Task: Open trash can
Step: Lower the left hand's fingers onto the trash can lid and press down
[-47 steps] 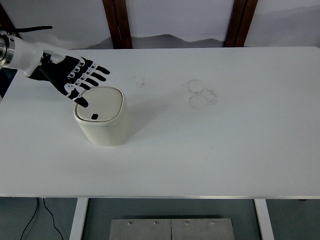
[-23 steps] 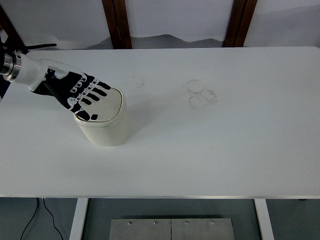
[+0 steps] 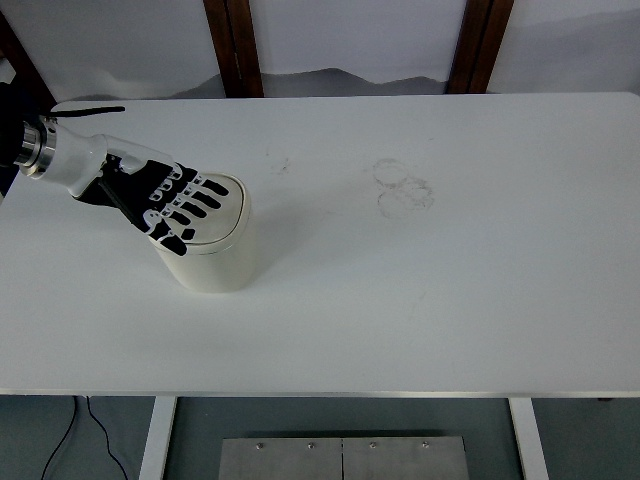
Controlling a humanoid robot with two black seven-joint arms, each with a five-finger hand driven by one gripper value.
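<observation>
A small cream trash can (image 3: pixel 213 258) with a rounded square lid (image 3: pixel 226 212) stands on the left part of the white table (image 3: pixel 420 290). My left hand (image 3: pixel 180 207), black with white joints, comes in from the left edge and lies flat on the lid with its fingers spread, covering the lid's left half but not the dark push spot. The lid looks down and closed. No right arm shows.
Faint grey ring marks (image 3: pixel 403 188) stain the table's middle back. Two brown wooden posts (image 3: pixel 234 45) stand behind the far edge. A black cable (image 3: pixel 75 430) hangs below the table's front left.
My left hand has come down and toward me from above the can's back left corner onto the lid, the dark spot still showing between thumb and fingers. The can has stayed put.
</observation>
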